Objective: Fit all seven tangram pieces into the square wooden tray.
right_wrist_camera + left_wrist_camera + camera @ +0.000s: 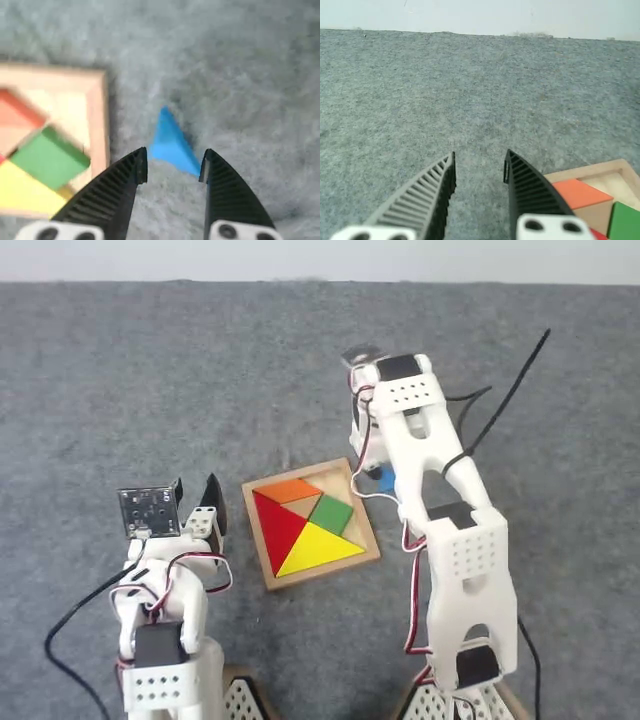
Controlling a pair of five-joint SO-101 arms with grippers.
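The right gripper [175, 152] is released, straddling the blue triangle [170, 142], which lies on the grey mat [250, 75] just outside the wooden tray [98, 120]. Closing on its slanted edges could squirt it sideways against the rim. The left gripper [480, 160] is released and empty.

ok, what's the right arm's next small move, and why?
Probably lower the right gripper and close on the blue triangle. Its jaws are open and the piece lies between the fingertips and just beyond them, flat on the carpet beside the tray rim. Bare wood inside the tray suggests a slot is unfilled.
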